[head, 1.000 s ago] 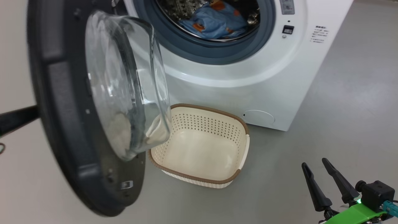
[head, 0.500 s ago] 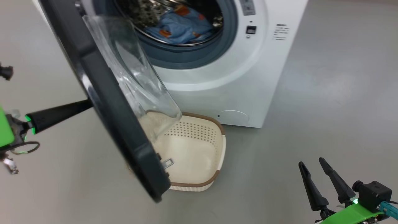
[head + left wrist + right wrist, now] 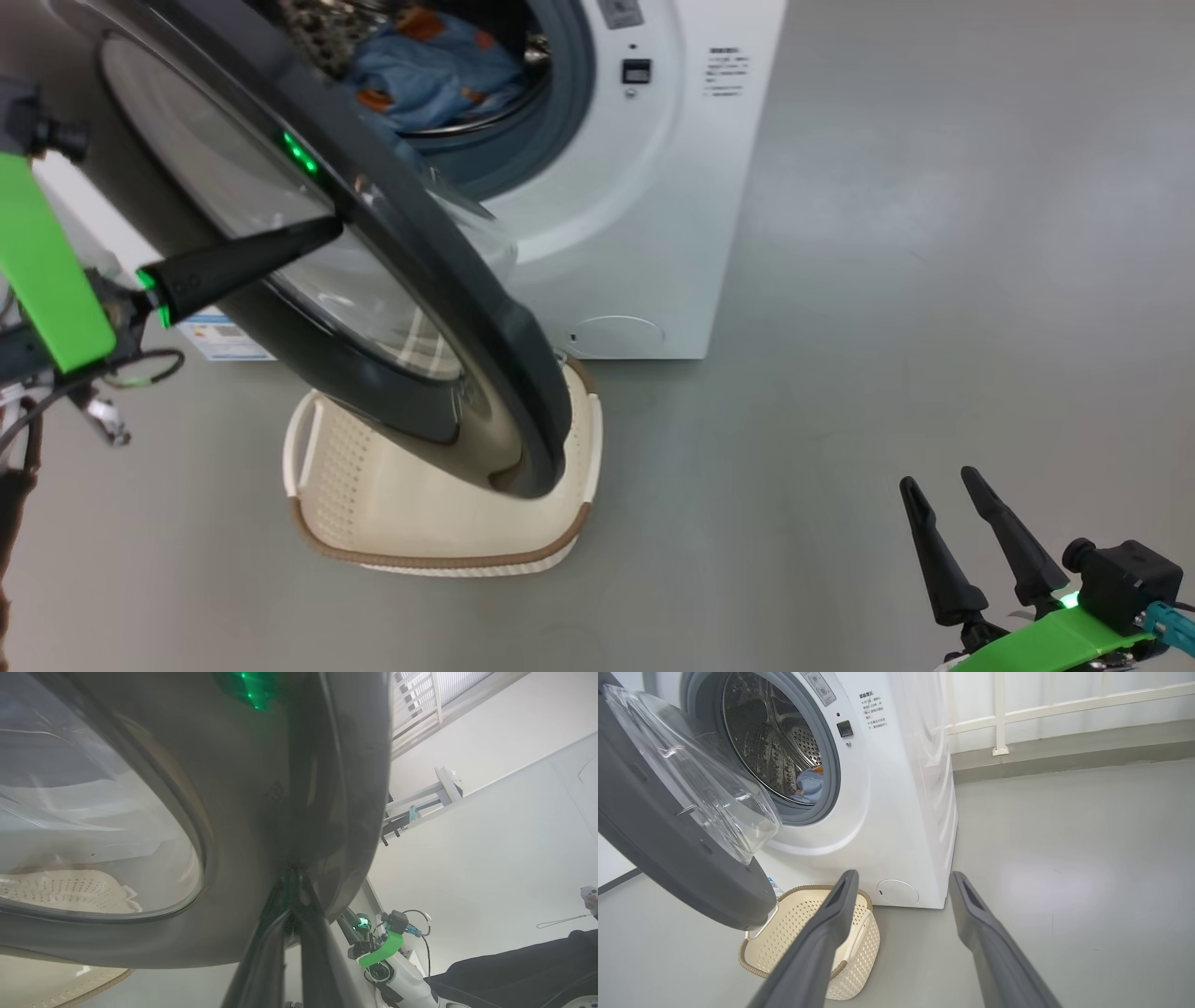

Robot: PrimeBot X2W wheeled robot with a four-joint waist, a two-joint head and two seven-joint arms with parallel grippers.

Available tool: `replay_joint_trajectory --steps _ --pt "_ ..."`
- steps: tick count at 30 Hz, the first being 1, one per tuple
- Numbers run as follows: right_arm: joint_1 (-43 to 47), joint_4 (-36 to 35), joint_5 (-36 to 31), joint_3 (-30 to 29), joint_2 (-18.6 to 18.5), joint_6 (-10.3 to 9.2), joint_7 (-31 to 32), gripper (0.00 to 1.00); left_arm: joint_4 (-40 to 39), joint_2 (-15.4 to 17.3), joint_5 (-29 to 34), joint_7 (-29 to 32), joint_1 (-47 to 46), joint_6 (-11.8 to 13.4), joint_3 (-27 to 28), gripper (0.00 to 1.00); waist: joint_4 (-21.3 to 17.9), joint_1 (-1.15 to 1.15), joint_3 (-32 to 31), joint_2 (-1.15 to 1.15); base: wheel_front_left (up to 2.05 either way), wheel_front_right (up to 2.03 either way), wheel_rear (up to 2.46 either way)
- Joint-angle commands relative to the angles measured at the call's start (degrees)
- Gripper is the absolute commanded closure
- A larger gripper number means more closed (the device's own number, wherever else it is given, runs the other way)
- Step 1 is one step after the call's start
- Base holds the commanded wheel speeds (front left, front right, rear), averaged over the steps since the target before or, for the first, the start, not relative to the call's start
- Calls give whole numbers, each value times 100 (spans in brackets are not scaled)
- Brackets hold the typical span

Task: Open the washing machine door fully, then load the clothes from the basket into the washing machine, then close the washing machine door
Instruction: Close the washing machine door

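The washing machine stands with its drum showing, and the blue clothes lie inside it. The washing machine door hangs about halfway between open and closed, its outer face toward me. My left gripper is shut, its tip resting against that outer face; in the left wrist view the left gripper meets the door near its rim. The basket sits on the floor under the door, cream inside, partly hidden. My right gripper stands open and holds nothing, low to the right. The right wrist view, past the right gripper, takes in door, clothes and basket.
Grey floor stretches wide to the right of the washer. A white railing and a wall run behind it. A round white cap sits low on the washer's front. My right arm shows far off in the left wrist view.
The door has swung from wide open toward the machine with my shut left gripper against its outer face. The head camera has turned too. My right gripper has moved a little too.
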Motion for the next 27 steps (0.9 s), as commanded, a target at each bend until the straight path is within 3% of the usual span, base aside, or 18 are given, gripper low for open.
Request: replay_joint_trajectory --steps 1,14,27 --pt "-72 -157 -83 105 -39 9 -28 0 -65 196 62 -82 -337 -18 223 100 -168 0 92 0 0 0 0" --pt "-208 -170 -114 70 124 9 -28 0 475 -9 412 -598 -897 -18 175 100 -566 0 291 0 0 0 0" --pt "-219 -144 -130 49 59 9 -28 0 422 134 381 -984 -467 -18 300 100 -249 0 172 0 0 0 0"
